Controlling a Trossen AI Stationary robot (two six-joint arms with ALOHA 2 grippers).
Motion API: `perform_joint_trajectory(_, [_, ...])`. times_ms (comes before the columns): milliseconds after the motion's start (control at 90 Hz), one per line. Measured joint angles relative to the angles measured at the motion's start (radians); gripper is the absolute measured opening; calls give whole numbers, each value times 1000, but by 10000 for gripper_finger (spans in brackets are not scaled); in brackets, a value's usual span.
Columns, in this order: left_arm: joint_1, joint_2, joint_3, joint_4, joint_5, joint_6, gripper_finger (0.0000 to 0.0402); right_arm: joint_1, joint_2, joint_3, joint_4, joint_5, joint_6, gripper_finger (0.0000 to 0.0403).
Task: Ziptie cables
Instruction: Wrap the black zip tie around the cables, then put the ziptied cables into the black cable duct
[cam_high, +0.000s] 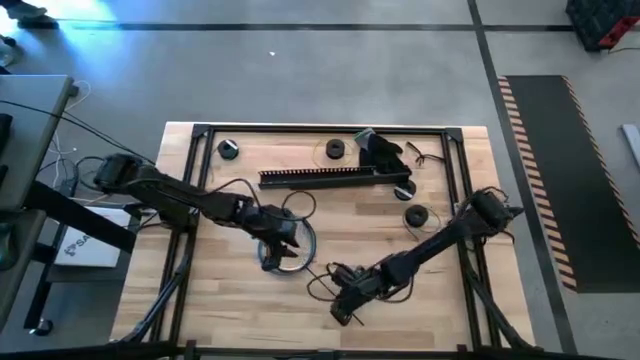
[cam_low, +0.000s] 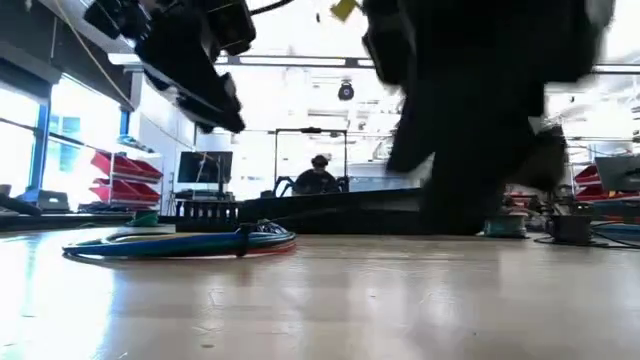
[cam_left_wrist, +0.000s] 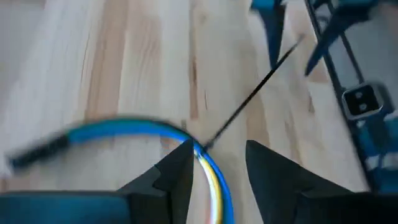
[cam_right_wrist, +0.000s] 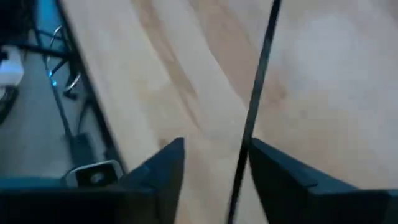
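Cables lie coiled near the middle of the desk, a blue, yellow and white loop, and your left gripper sits right over that coil. In its wrist view the 2 dark fingers stand apart with the blue and yellow wires passing between them; whether they are pinching the bundle cannot be told. A thin dark strip, apparently the ziptie, runs from the coil at that gripper's tips away toward the desk's metal frame.

Further right, toward the front edge, your right gripper hovers low over the desk. Its wrist view shows the strip running lengthwise through the gap between its parted fingers, close against 1 of them, not visibly clamped.

Judged from these views, the coming move turns on that strip's state: it is already around the cables, its tail pointing toward the right gripper, so nothing is left to feed and the arms can leave the coil lying there.
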Motion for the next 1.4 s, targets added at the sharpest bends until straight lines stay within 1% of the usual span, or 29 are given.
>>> perform_joint_trajectory(100, [-17, -35, -3, -85, -67, -231, 124, -36, -107, 0, -117, -38, -59, 218])
perform_joint_trajectory(178, [-17, -80, -3, -101, -113, -409, 121, -66, -215, 1, -205, -43, -101, 232])
perform_joint_trajectory(244, [-8, -119, -2, -112, -162, -543, 118, -95, -310, 2, -289, -31, -147, 236])
perform_joint_trajectory(300, [12, -153, -2, -116, -197, -615, 118, -124, -387, 2, -364, 4, -190, 237])
perform_joint_trajectory(378, [58, -196, 6, -111, -250, -638, 118, -168, -492, 2, -449, 81, -272, 236])
perform_joint_trajectory(444, [125, -211, 7, -118, -259, -624, 118, -215, -569, 2, -511, 129, -334, 232])
perform_joint_trajectory(478, [171, -212, 7, -124, -234, -613, 118, -249, -600, 2, -534, 133, -353, 229])
perform_joint_trajectory(544, [271, -206, 6, -135, -151, -600, 118, -328, -650, 2, -571, 127, -357, 220])
perform_joint_trajectory(622, [385, -190, 6, -146, -47, -554, 117, -448, -684, 2, -594, 91, -360, 207])
perform_joint_trajectory(711, [498, -168, 6, -180, 16, -445, 117, -609, -673, 2, -588, 29, -433, 187])
perform_joint_trajectory(789, [577, -145, 28, -255, 23, -322, 117, -749, -624, 2, -572, -28, -509, 166])
perform_joint_trajectory(900, [670, -103, 52, -385, 39, -154, 117, -927, -504, 2, -556, -98, -581, 129])
perform_joint_trajectory(1000, [718, -79, 86, -458, 48, -25, 117, -1035, -375, 2, -562, -136, -636, 95])
perform_joint_trajectory(1122, [746, -68, 127, -532, 55, 96, 117, -1098, -244, 2, -608, -183, -683, 61])
perform_joint_trajectory(1211, [757, -68, 155, -560, 55, 151, 117, -1102, -183, 1, -687, -263, -717, 41])
perform_joint_trajectory(1267, [761, -69, 167, -569, 55, 169, 117, -1089, -172, 1, -740, -330, -749, 31])
perform_joint_trajectory(1300, [764, -69, 173, -571, 54, 171, 117, -1078, -173, 1, -764, -347, -763, 26])
perform_joint_trajectory(1344, [766, -69, 179, -570, 52, 171, 117, -1063, -187, 1, -784, -343, -779, 21])
perform_joint_trajectory(1400, [771, -69, 185, -563, 49, 171, 117, -1048, -215, 1, -797, -312, -797, 18])
